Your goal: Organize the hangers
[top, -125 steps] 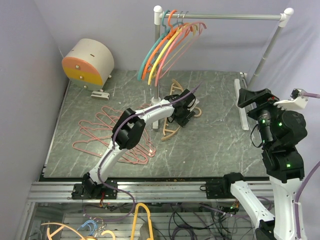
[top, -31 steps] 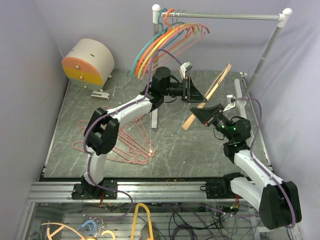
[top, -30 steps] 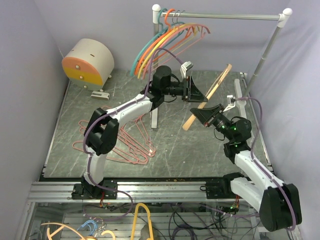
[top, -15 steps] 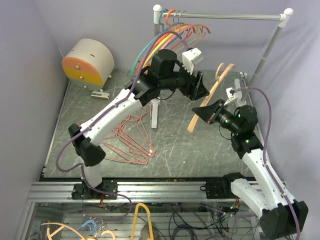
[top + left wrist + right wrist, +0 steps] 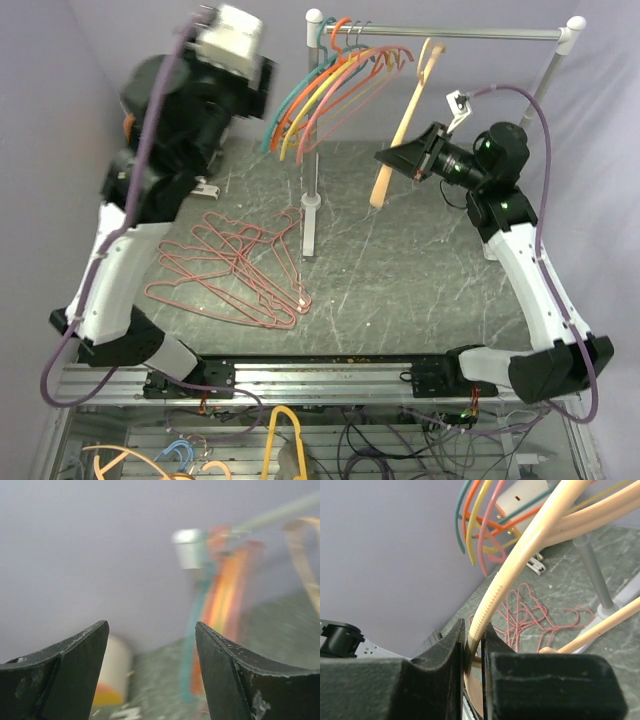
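Near the metal rail [image 5: 470,33], the right pincer [image 5: 390,158] clamps a curved, ridged peach plastic hanger [image 5: 405,115]; the left pincer [image 5: 151,625] gapes empty.

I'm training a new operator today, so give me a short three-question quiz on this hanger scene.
1. True or false: the left claw is shut.
2. What colour is the hanger in the right claw? A teal, B peach, C yellow.
3. Where do the pink wire hangers lie?
Key: 1 false; 2 B; 3 on the table.
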`<state>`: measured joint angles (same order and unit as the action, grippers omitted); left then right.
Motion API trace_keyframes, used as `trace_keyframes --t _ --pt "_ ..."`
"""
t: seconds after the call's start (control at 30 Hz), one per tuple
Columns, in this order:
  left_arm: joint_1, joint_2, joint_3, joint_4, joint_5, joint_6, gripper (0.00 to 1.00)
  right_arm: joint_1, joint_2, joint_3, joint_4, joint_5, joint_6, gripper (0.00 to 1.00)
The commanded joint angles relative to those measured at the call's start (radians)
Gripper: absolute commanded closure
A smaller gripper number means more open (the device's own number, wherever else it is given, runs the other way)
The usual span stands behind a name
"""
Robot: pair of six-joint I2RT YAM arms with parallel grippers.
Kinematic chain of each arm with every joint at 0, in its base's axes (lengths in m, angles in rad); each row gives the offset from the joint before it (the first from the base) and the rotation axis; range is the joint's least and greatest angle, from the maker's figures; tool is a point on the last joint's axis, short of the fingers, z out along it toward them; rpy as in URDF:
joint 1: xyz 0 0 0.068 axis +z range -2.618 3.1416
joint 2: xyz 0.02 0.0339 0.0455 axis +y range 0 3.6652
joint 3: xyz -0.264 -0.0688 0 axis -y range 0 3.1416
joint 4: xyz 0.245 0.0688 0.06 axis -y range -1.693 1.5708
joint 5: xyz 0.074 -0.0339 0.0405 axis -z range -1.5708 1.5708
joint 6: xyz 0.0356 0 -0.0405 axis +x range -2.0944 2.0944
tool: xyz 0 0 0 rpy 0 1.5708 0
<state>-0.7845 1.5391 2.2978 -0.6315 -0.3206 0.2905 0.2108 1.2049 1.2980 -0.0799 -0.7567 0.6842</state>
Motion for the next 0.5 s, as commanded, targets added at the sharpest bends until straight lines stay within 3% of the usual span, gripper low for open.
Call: trace_keyframes --t 0.0,0.2,0.3,0.47 --pt "0.156 -0.104 -0.06 0.111 -0.342 0.051 0.18 0.005 0.116 0.118 0.059 -0.094 0.075 1.0" --pt "0.328 -0.271 -0.289 0.114 -0.343 0.02 0.19 0.008 0.227 0.21 0.2 -0.139 0.191 1.0" --pt "0.402 -0.349 -0.38 0.06 -0.293 -0.066 0.22 0.014 0.253 0.229 0.242 -0.136 0.217 1.0" --pt "0.476 -0.437 -0.525 0.047 -0.246 -0.091 0.22 0.034 0.273 0.26 0.262 -0.136 0.223 1.0"
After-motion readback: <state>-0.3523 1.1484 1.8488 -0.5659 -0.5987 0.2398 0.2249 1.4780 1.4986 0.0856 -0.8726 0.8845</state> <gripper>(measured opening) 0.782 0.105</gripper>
